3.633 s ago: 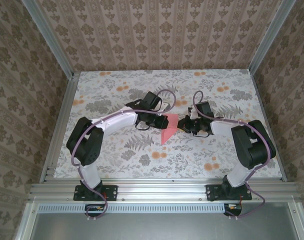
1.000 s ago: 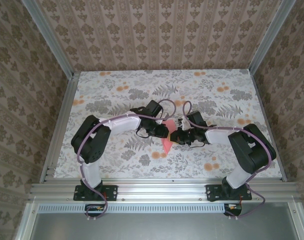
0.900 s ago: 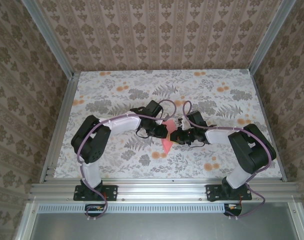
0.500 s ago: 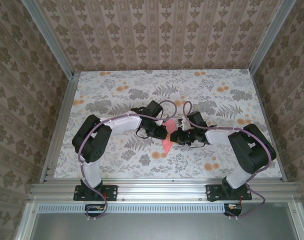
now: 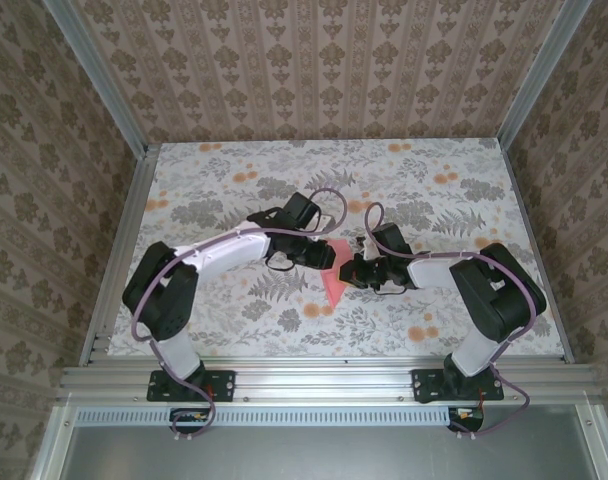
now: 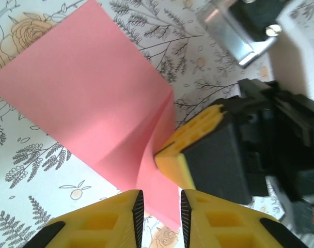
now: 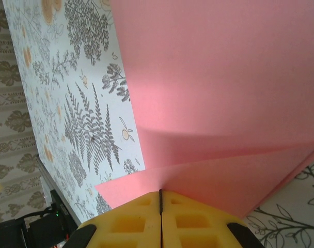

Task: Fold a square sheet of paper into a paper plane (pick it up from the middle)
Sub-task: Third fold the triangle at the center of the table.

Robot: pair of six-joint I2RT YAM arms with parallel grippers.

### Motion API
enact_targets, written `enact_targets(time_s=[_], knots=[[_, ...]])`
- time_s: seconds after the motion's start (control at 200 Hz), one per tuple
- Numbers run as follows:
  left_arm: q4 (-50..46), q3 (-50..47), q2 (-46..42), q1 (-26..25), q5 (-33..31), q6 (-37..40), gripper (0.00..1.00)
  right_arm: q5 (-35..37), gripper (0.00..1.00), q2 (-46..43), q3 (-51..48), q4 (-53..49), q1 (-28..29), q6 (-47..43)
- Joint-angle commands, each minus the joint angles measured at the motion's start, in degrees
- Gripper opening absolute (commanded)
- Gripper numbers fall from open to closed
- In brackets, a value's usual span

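Note:
The square sheet of paper (image 5: 333, 284) is salmon pink, partly folded, and rests mid-table between the two grippers. My right gripper (image 5: 351, 272) is shut on a raised flap of it; in the right wrist view the pads (image 7: 160, 194) meet on the flap's edge, with the sheet (image 7: 214, 77) spread beyond. My left gripper (image 5: 322, 258) stands just left of it. Seen from the left wrist, these jaws (image 6: 161, 199) are slightly apart, open over the flap's lower edge without pinching it. There the sheet (image 6: 90, 98) lies creased, and the right gripper's yellow fingers (image 6: 190, 142) clamp the flap.
The table (image 5: 234, 190) has a white cloth printed with grey ferns and orange flowers. Aluminium rails (image 5: 119, 250) and patterned walls close it in on the left, right and back. Both forearms converge at the centre, with cables looping above the wrists.
Both grippers and the sheet came a little nearer the front. In the last second the left arm's elbow swung out to the left and its jaws are now closing. The right gripper stayed shut on the flap.

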Motion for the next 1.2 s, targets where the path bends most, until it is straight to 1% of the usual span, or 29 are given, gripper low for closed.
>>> enact_targets(time_s=[0.0, 0.115, 0.275, 0.44, 0.6, 0.89, 1.005, 1.195], knots=[[-0.3, -1.2, -0.7, -1.0, 0.6, -1.0, 0.23, 2.0, 0.08, 0.2, -1.0, 1.8, 0.4, 1.7], [-0.2, -0.6, 1.6, -1.6, 1.8, -1.1, 0.15, 3.0, 0.08, 0.2, -1.5, 2.4, 0.4, 2.6], [-0.1, 0.6, 5.6, -2.1, 1.9, -1.4, 0.08, 4.2, 0.08, 0.2, -2.0, 2.6, 0.4, 2.9], [0.3, 1.1, 8.0, -2.1, 1.4, -1.1, 0.06, 4.8, 0.08, 0.2, -2.5, 3.3, 0.4, 3.7], [-0.1, 1.4, 10.2, -2.1, -0.6, -0.3, 0.05, 4.5, 0.08, 0.2, -2.6, 3.4, 0.4, 4.0], [-1.8, 1.8, 12.6, -2.0, -5.9, 1.1, 0.02, 3.8, 0.09, -5.1, -5.0, 2.9, 0.5, 4.7], [-1.8, 1.6, 13.2, -2.0, -6.1, 1.5, 0.02, 3.5, 0.09, -6.6, -6.9, 4.0, 1.3, 5.7], [-2.0, 2.0, 14.2, -1.9, -6.2, 2.2, 0.02, 4.0, 0.09, -6.4, -8.4, 5.9, 2.5, 7.4]])
